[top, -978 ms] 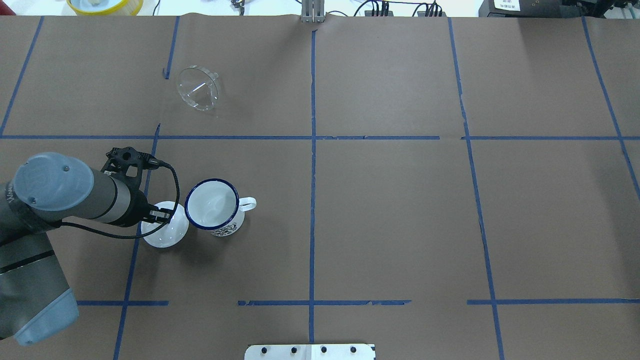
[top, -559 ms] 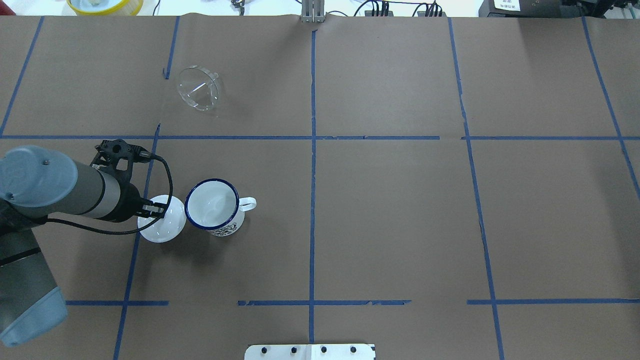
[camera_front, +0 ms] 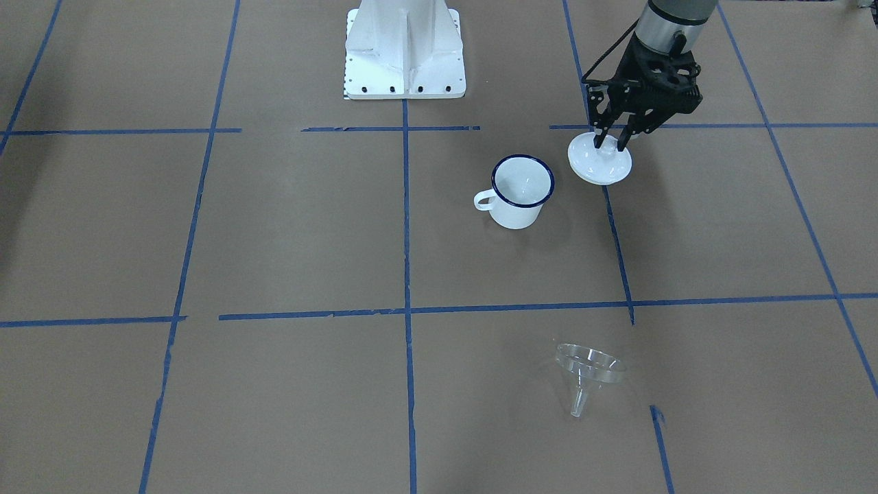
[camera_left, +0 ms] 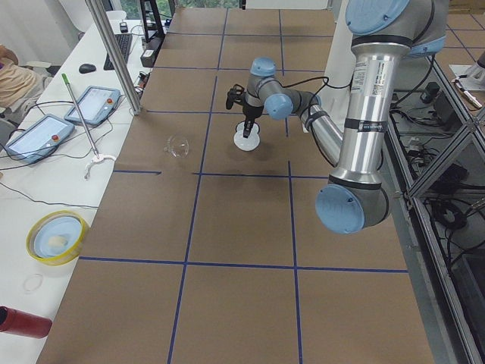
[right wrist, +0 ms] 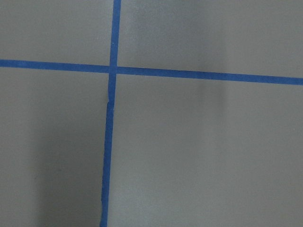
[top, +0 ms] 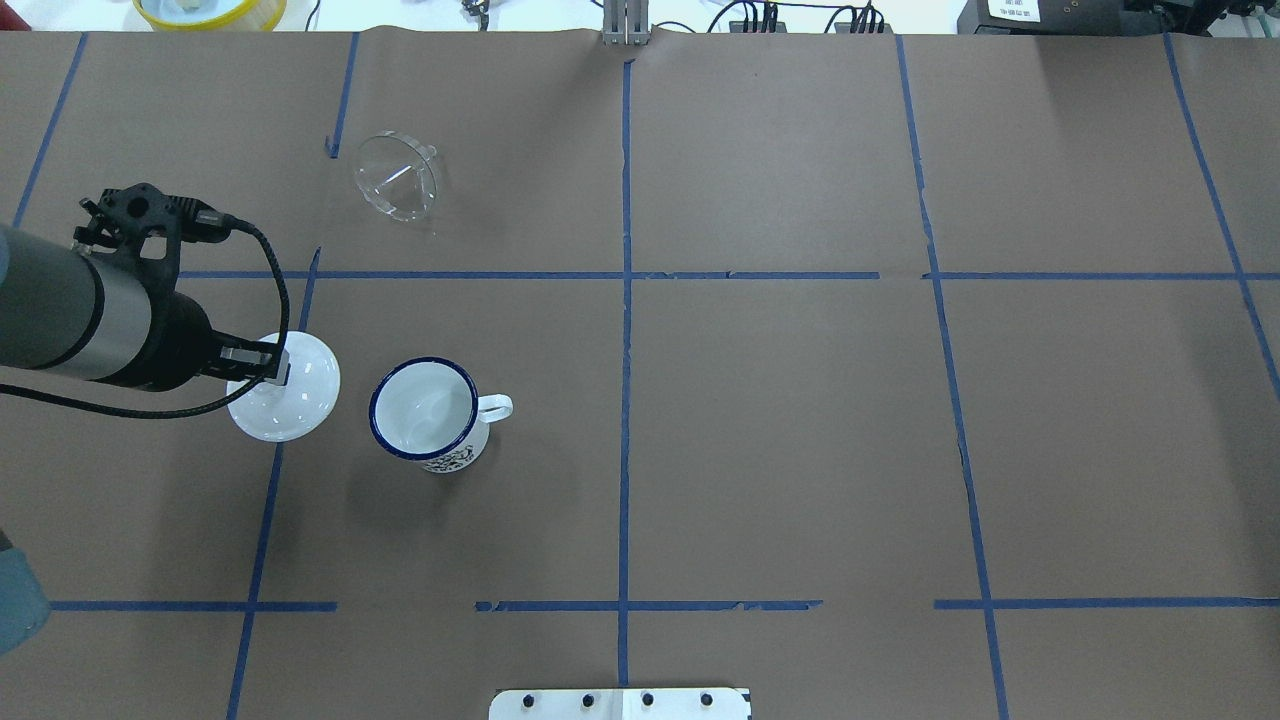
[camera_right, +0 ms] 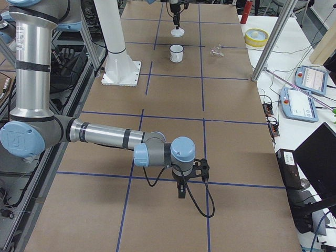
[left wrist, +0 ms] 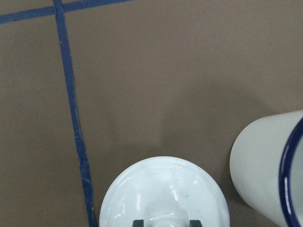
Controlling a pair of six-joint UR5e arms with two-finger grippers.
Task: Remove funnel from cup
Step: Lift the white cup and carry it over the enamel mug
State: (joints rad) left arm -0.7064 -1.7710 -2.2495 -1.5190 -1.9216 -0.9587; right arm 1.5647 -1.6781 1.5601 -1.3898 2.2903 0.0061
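Left end effector (camera_front: 610, 144) clamped on lid (top: 305, 385) knob — lid at cup's (top: 428, 412) 9 o'clock overhead; a slip could knock cup.

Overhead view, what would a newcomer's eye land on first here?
Most likely the left gripper, whose fingers pinch the knob of a white domed lid just beside the cup, on the robot's left. Next, the clear funnel lies alone on the brown paper, well beyond the cup on the side away from the robot. The cup itself looks empty.
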